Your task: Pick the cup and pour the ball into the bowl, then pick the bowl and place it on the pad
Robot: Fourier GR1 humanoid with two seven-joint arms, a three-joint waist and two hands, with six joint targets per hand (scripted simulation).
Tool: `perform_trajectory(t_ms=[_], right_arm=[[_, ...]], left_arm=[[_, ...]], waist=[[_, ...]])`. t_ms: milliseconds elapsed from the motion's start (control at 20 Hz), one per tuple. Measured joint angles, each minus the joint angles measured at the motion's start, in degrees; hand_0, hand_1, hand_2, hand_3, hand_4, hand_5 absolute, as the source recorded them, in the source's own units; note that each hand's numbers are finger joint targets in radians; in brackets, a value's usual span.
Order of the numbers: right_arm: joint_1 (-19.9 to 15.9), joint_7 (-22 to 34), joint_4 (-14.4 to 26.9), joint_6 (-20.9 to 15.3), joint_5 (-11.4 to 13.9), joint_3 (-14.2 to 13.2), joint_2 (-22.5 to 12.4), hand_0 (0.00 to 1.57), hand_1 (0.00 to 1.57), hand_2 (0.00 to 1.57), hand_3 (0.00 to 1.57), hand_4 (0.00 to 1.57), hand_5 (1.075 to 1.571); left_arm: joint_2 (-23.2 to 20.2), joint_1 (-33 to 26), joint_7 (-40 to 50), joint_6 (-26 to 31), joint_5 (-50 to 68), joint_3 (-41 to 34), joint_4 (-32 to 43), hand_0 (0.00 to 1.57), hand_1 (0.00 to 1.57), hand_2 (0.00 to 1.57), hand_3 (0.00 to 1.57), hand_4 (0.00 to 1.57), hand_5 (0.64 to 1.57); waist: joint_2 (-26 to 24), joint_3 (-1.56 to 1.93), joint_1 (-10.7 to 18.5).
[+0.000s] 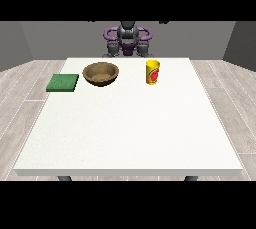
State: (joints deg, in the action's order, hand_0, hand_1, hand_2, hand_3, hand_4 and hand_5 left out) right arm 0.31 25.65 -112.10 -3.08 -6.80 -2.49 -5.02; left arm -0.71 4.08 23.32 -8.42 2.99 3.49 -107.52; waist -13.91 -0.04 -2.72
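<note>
A yellow cup [153,72] with a red mark stands upright on the white table [130,123], right of the middle and near the far edge. No ball shows; the inside of the cup is hidden. Left of the cup sits a brown wooden bowl [86,71], and nothing shows inside it. A flat green pad [63,82] lies at the table's left edge, beside the bowl. The hand at the view's left [113,48] and the hand at the view's right [145,48] are raised mostly out of view above the top of the picture, well apart from every object.
The robot's torso [128,35] stands behind the middle of the table's far edge. Wide bare tabletop stretches from the objects towards the camera. Wooden floor surrounds the table.
</note>
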Motion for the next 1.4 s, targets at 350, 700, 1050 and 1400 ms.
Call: perform_trajectory(t_ms=[350,700,1050,1400], right_arm=[[-3.4,-12.2,4.0,1.7,0.2,-0.6,1.5,0.0,0.0,0.0,0.0,0.7,1.545],[-5.9,-20.9,8.2,5.5,-3.0,-4.5,-0.2,0.0,0.0,0.0,0.0,0.68,1.551],[-7.2,-23.8,12.3,9.0,-5.9,-8.6,-3.4,0.0,0.0,0.0,0.0,0.67,1.56],[-7.9,-25.6,18.0,10.9,-7.0,-10.9,-5.1,0.0,0.0,0.0,0.0,0.68,1.563]], left_arm=[[0.1,5.9,-12.6,-1.3,-2.8,-0.1,5.6,0.0,0.0,0.0,0.0,0.57,1.52],[-1.2,6.5,-29.4,0.8,-3.3,-3.8,15.7,0.0,0.0,0.0,0.0,0.36,1.483],[-2.2,8.3,-39.9,3.8,-2.7,-6.5,30.4,0.0,0.0,0.0,0.0,0.0,1.441],[-2.4,13.1,-46.8,4.9,-2.8,-8.6,44.8,0.0,0.0,0.0,0.0,0.2,1.42]], waist=[[14.4,0.03,-0.8],[24.3,0.03,-2.0],[25.6,0.02,-2.9],[23.5,0.03,-2.7]])
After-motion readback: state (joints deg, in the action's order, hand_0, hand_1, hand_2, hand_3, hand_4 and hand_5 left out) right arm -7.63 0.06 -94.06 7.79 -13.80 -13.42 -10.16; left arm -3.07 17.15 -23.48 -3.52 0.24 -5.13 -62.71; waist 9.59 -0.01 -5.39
